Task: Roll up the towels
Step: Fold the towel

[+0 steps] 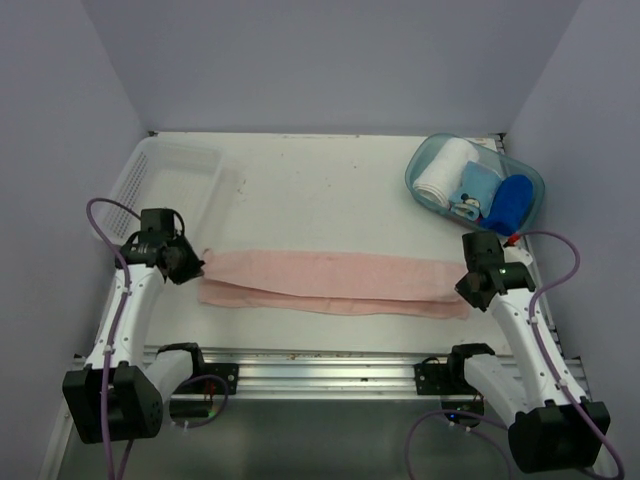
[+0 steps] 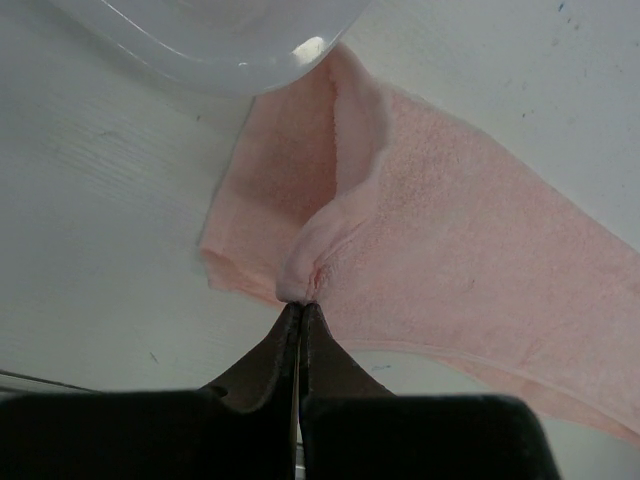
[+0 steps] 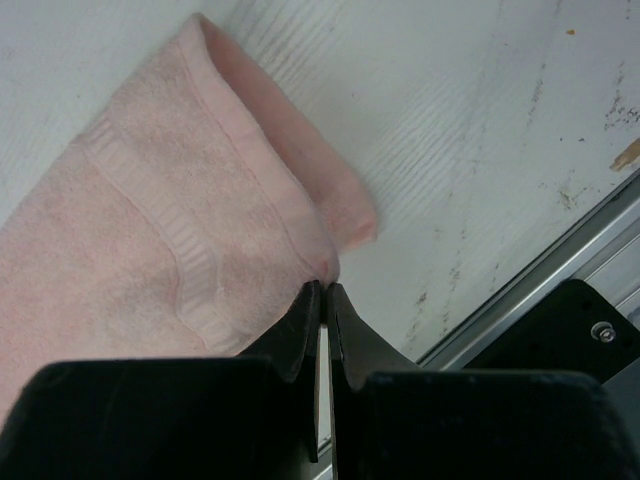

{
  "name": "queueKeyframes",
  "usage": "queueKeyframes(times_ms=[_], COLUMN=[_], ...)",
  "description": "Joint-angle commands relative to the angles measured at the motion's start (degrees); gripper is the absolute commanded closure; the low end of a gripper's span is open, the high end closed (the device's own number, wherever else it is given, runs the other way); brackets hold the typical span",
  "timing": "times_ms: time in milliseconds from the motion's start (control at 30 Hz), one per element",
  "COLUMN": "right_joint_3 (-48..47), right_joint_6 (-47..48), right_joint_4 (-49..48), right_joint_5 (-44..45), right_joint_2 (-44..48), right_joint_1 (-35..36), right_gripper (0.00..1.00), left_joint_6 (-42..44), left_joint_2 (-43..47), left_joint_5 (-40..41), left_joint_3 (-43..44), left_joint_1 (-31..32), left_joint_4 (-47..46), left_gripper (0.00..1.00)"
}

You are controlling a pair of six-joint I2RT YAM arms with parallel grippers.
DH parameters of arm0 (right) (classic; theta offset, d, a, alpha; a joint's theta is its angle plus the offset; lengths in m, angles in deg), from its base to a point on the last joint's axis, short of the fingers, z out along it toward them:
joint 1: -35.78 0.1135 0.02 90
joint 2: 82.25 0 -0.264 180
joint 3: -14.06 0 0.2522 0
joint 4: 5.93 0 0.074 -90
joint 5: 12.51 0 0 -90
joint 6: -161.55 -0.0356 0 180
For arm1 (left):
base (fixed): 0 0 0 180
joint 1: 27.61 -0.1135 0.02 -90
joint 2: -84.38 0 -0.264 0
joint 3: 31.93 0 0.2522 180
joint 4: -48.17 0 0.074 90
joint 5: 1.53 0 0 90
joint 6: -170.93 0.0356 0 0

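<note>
The pale pink towel (image 1: 330, 282) lies folded lengthwise into a long strip across the table's near half. My left gripper (image 1: 190, 265) is shut on its left end, and a puckered fold of the cloth (image 2: 300, 275) sticks out from the left gripper's tips (image 2: 300, 306). My right gripper (image 1: 468, 290) is shut on the right end, its tips (image 3: 325, 288) pinching the upper layer's edge of the pink towel (image 3: 150, 230). The royal blue towel (image 1: 510, 200) sits in the clear basin (image 1: 420, 170) at the back right.
The basin also holds a rolled white towel (image 1: 442, 172) and a light blue printed cloth (image 1: 473, 190). A clear plastic basket (image 1: 165, 178) stands at the back left, close to the towel's left end (image 2: 200, 40). A metal rail (image 1: 320, 360) runs along the near edge.
</note>
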State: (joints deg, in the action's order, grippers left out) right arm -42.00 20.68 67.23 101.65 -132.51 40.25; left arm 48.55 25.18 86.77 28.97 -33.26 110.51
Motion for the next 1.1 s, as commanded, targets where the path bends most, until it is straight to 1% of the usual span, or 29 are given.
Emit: queueKeyframes(times_ms=[0, 233, 333, 400, 567, 700, 833, 1067], right_joint_3=[-1.2, -3.7, -5.2, -5.4, -4.4, -2.0, 0.1, 2.0], right_joint_6=[-4.9, -4.6, -3.6, -3.8, -6.4, -9.7, -11.8, -13.3], right_joint_4=[2.7, 3.9, 4.6, 5.8, 7.2, 8.5, 8.6, 7.9], right_joint_5=[4.2, 8.5, 9.3, 9.4, 6.4, 3.8, 3.2, 3.9], right_joint_2=[-0.3, -0.8, -0.1, 0.2, 1.4, 1.6, 1.5, 0.9], right_joint_1=[-0.2, -0.2, -0.2, -0.2, -0.2, -0.2, -0.2, -0.2], right_gripper=[1.0, 1.0, 1.0, 1.0, 1.0, 1.0, 1.0, 1.0], left_joint_6=[-1.2, -0.4, 0.5, 0.7, -0.3, -2.9, -4.4, -4.9], left_joint_2=[0.9, 0.8, 0.1, 0.2, 2.1, 2.8, 2.0, -0.2], left_joint_5=[0.0, 1.4, 3.4, 3.7, 3.3, 3.5, 3.6, 5.4], left_joint_3=[-0.6, 3.3, 6.5, 6.8, 3.8, 0.2, -2.8, -4.4], left_joint_1=[-0.1, -0.1, -0.2, -0.2, -0.2, -0.2, -0.2, -0.2], left_joint_4=[0.4, 1.0, 2.3, 3.2, 4.8, 5.6, 4.7, 3.5], left_gripper=[1.0, 1.0, 1.0, 1.0, 1.0, 1.0, 1.0, 1.0])
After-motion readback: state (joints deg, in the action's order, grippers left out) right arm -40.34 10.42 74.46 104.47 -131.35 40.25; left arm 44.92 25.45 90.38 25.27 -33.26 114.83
